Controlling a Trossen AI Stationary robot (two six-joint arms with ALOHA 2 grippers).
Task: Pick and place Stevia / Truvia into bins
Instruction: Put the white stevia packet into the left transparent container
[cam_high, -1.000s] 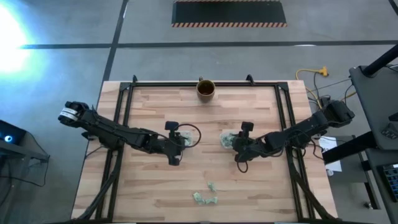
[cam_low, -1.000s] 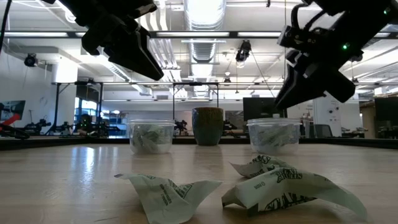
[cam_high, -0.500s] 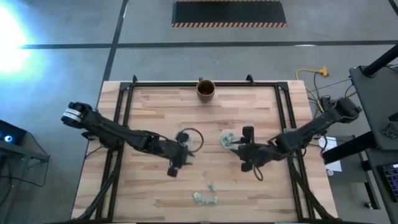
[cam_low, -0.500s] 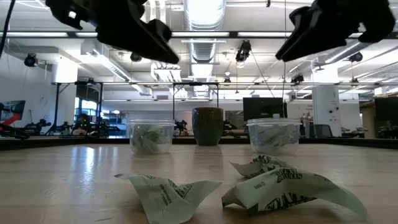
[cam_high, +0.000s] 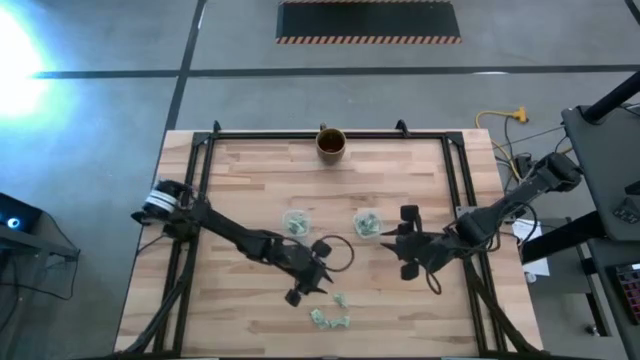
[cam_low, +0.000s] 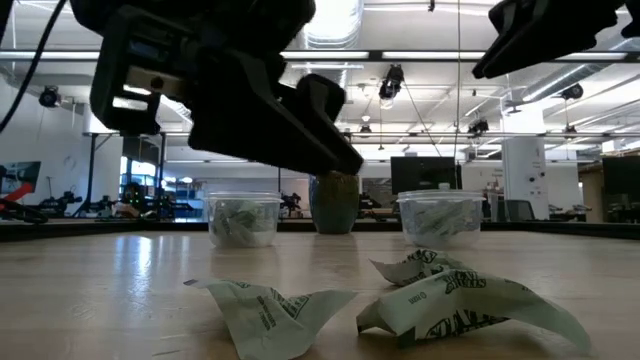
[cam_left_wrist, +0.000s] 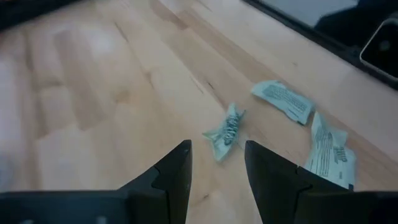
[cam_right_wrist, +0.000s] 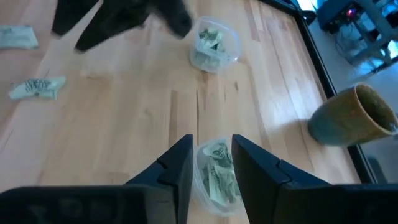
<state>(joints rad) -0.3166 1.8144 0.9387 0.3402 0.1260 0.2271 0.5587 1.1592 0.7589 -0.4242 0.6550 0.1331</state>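
Three crumpled green-and-white Stevia packets (cam_high: 340, 299) lie loose on the wood near the table's near edge, big in the low view (cam_low: 455, 300). Two clear cups, the left (cam_high: 296, 222) and the right (cam_high: 367, 222), stand mid-table with packets inside. My left gripper (cam_high: 320, 280) is open, hovering just on the far-left side of the loose packets; in its wrist view one packet (cam_left_wrist: 225, 129) lies ahead between the fingers. My right gripper (cam_high: 397, 240) is open, above and right of the right cup (cam_right_wrist: 214, 171).
A brown-gold mug (cam_high: 331, 143) stands at the table's far edge, in line between the two cups in the low view (cam_low: 334, 203). Black frame rails (cam_high: 455, 190) run along the table's left and right sides. Bare wood lies left and right of the loose packets.
My left gripper has left the left cup and swung toward the table's near edge and the right, ending beside the loose packets. My right gripper has risen and drawn back a little to the right from over the right cup. Cups and packets have stayed put.
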